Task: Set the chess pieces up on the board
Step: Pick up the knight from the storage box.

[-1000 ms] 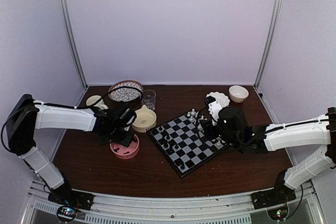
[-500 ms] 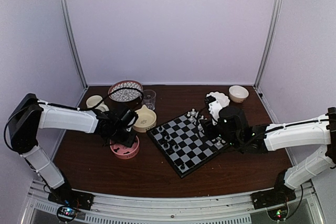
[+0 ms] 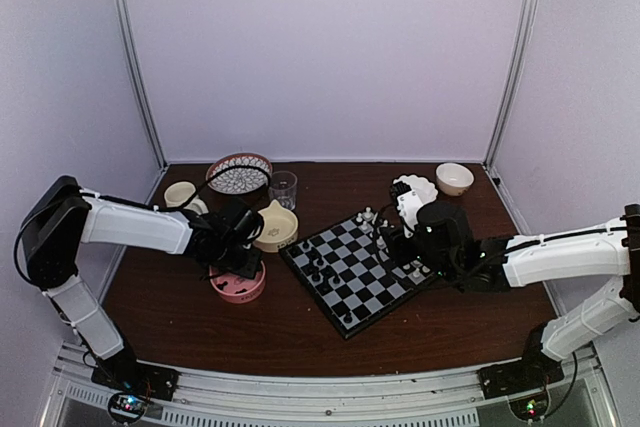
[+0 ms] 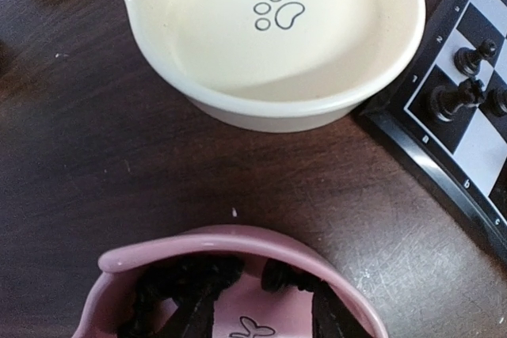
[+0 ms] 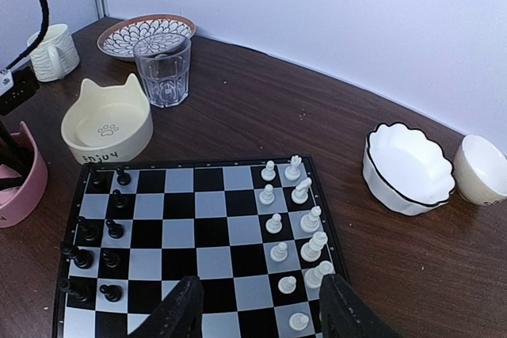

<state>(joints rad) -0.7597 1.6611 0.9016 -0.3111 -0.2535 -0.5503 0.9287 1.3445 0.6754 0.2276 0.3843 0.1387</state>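
The board (image 3: 356,273) lies tilted at the table's middle. Several black chess pieces (image 5: 101,232) stand along its left side, and white chessmen (image 5: 306,219) along its right. More black pieces (image 4: 279,275) lie in the pink bowl (image 4: 230,239) left of the board. My left gripper (image 4: 257,316) reaches down into this bowl, its fingers (image 4: 188,311) apart, with a black piece between them. In the top view the left gripper (image 3: 243,264) sits over the pink bowl (image 3: 237,288). My right gripper (image 5: 261,310) hovers open above the board's near edge, holding nothing.
A cream cat bowl (image 5: 107,128) stands just off the board's far left corner, close to the pink bowl. Behind are a glass (image 5: 162,69), a patterned plate (image 5: 146,33) and a mug (image 5: 54,51). A white scalloped bowl (image 5: 408,168) and small cream bowl (image 5: 483,168) stand at the right.
The left gripper's jaws have spread apart inside the pink bowl, and that arm has shifted slightly right. The right arm has not moved.
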